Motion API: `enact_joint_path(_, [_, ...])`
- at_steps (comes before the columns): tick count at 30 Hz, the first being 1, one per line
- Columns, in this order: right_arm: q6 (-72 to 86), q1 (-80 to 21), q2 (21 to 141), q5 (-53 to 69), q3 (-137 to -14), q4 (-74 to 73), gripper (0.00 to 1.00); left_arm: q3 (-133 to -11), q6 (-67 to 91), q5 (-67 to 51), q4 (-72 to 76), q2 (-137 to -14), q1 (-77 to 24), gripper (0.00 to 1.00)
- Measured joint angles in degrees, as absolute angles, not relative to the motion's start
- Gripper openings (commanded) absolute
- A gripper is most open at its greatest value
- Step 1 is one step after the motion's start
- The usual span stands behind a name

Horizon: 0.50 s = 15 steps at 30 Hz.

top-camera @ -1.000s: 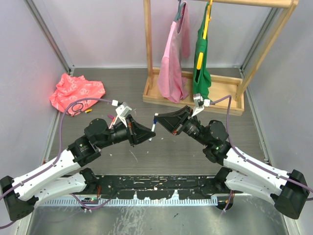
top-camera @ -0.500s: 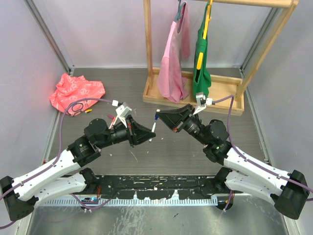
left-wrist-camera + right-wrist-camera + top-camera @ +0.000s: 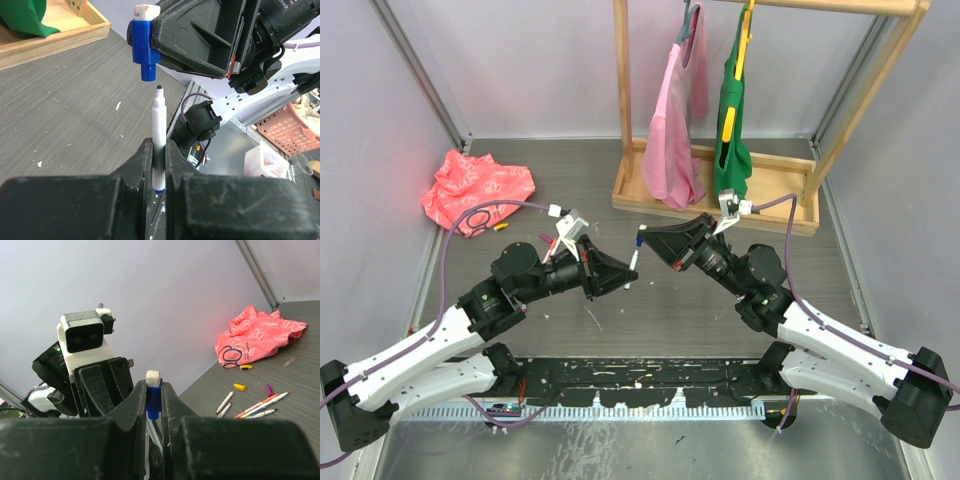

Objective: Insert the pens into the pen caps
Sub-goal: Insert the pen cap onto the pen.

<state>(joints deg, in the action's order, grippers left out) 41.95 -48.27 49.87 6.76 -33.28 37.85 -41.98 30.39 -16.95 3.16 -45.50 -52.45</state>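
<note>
Presumably light and stiff, the blue pen point(image 3: 158, 120) is clamped by its barrel in the left gripper point(image 3: 159, 150); the right gripper point(image 3: 153, 387) clamps the blue cap point(image 3: 142, 45).

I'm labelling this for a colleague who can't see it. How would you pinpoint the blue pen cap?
In front of the wooden clothes rack, find the right claw. The blue pen cap is pinched in it, facing the tip of the pen in the left claw. Unlike a yellow cap loose near the pink cloth, it is held off the table.
</note>
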Motion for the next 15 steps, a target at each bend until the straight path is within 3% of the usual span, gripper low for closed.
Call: enact_joint_path(15, [42.22, -48.38, 49.87, 8.19, -33.28, 37.74, 0.0, -41.98, 30.39, -16.93, 3.18, -45.5, -52.45, 0.0])
